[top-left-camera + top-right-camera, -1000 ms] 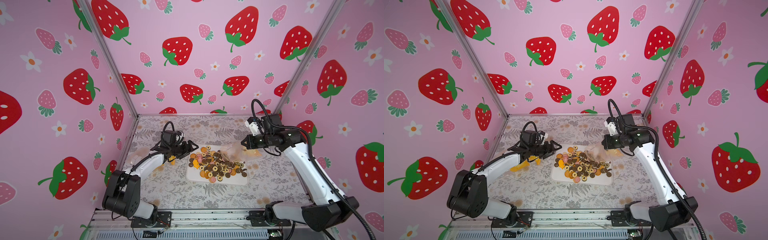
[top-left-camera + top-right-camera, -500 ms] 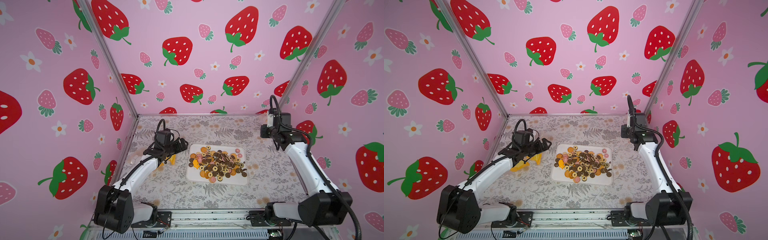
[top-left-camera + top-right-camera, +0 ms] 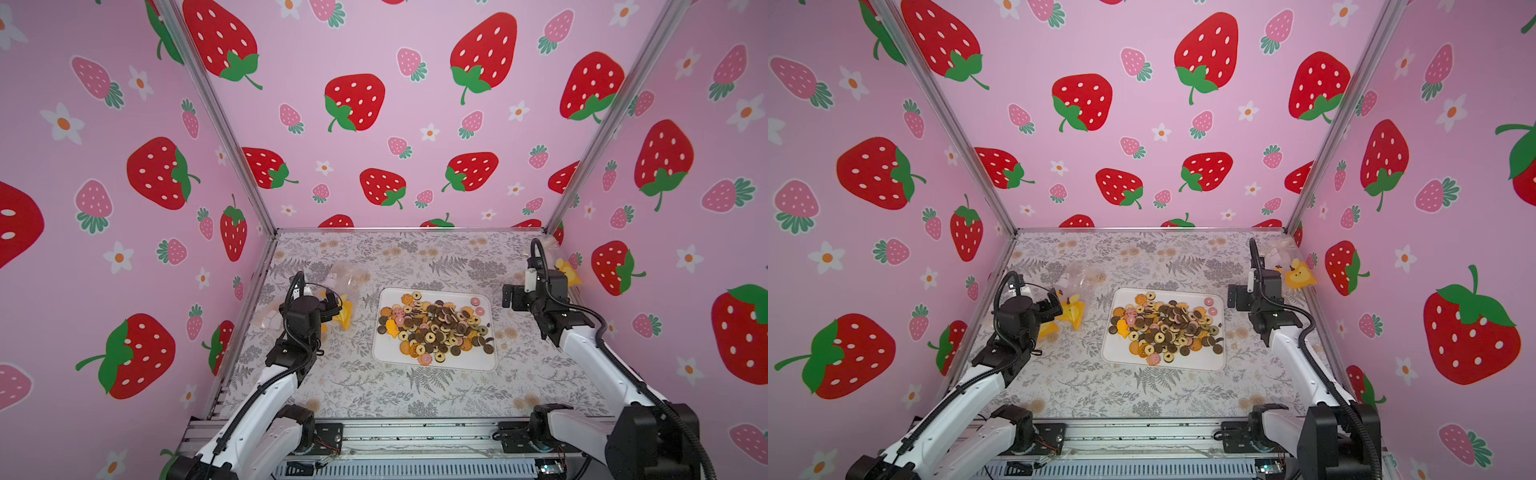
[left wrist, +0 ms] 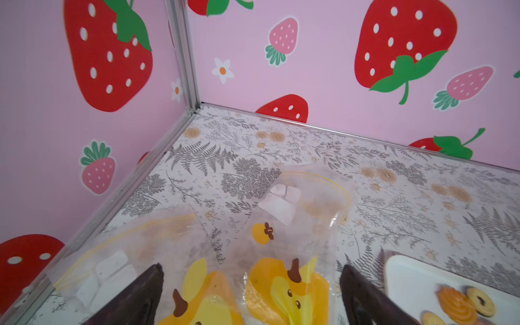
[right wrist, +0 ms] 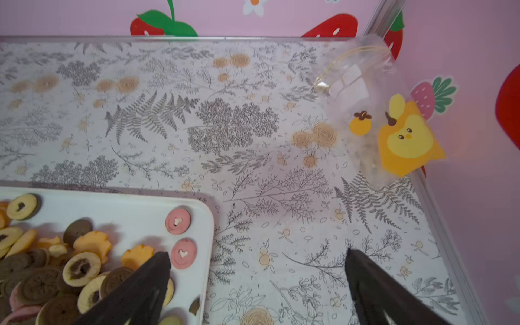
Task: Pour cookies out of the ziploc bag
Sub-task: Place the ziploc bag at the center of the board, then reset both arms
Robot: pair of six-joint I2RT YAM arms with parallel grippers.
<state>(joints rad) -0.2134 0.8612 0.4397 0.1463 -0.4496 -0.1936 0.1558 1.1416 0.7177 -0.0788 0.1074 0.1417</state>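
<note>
Right wrist view: my right pincer (image 5: 257,251) hangs wide apart and holding nothing, above the table (image 5: 168,126) just off a corner of the white tray (image 5: 126,216). Both top views show the cookies (image 3: 434,328), tan, brown, orange and pink, heaped on that tray at the table's centre. A clear ziploc bag (image 5: 405,138), white blocks (image 5: 351,81) printed on it, sits against the wall (image 5: 464,197) at 2 o'clock from the tray. At 9 o'clock my left pincer (image 4: 251,266), likewise spread wide, hovers empty over two more clear bags (image 4: 298,219).
</note>
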